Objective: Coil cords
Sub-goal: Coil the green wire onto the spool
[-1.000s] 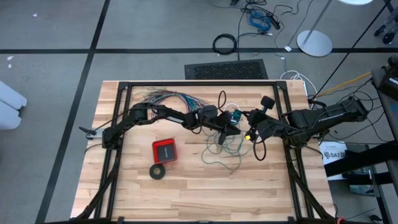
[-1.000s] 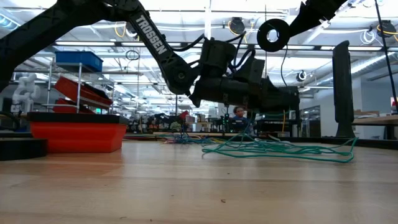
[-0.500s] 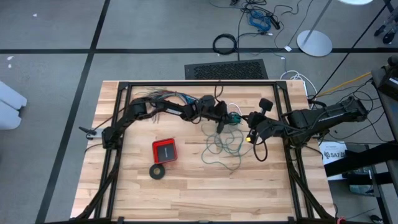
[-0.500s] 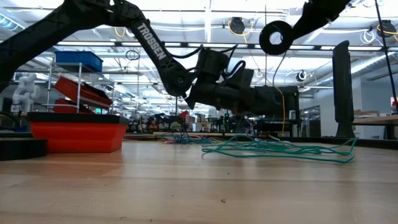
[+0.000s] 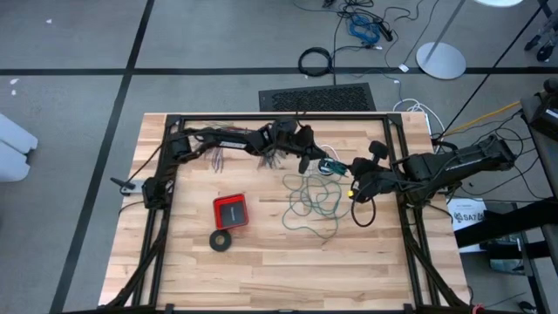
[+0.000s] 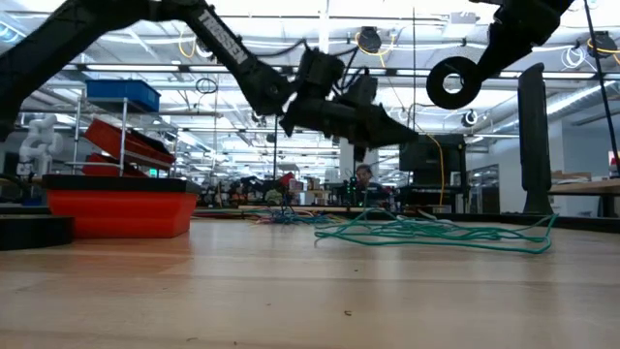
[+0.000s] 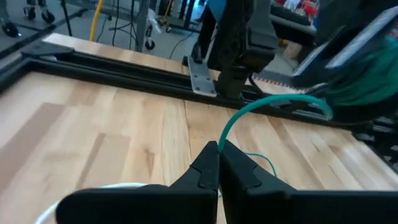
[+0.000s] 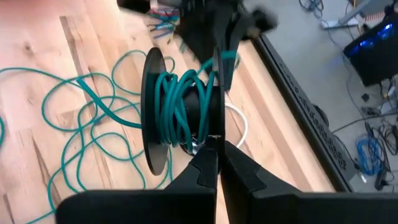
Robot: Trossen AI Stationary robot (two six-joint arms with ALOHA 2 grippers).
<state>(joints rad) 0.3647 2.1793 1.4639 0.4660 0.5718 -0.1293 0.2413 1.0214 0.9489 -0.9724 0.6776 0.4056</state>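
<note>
My left pincer (image 7: 219,163) is pinched on the teal wire (image 7: 261,109), which runs right from it to the spool (image 8: 180,118) that my right pincer (image 8: 217,158) clamps by the rim of one flange. The loose tangle (image 5: 312,202) lies mid-desk (image 5: 261,270), just nearer than both pincers. The left arm reads "TROSSEN".

Table (image 5: 261,270): pale wood planks, visible grain, smooth with a faint satin sheen in the low view. Table frame (image 5: 279,117): black metal bars, matt.
Teal-green wire (image 5: 312,202): thin, smooth plastic-looking sheath, slightly glossy.
Spool (image 8: 155,112): black, matt, plastic-looking flanges.
White cord (image 8: 239,121): smooth, plain finish.
Left gripper (image 7: 217,163) and right gripper (image 8: 216,157): dark matt fingers, plastic-looking.
Red box (image 5: 231,210): glossy, hard-looking.
Black ring (image 5: 221,241): dull, tape-like.
</note>
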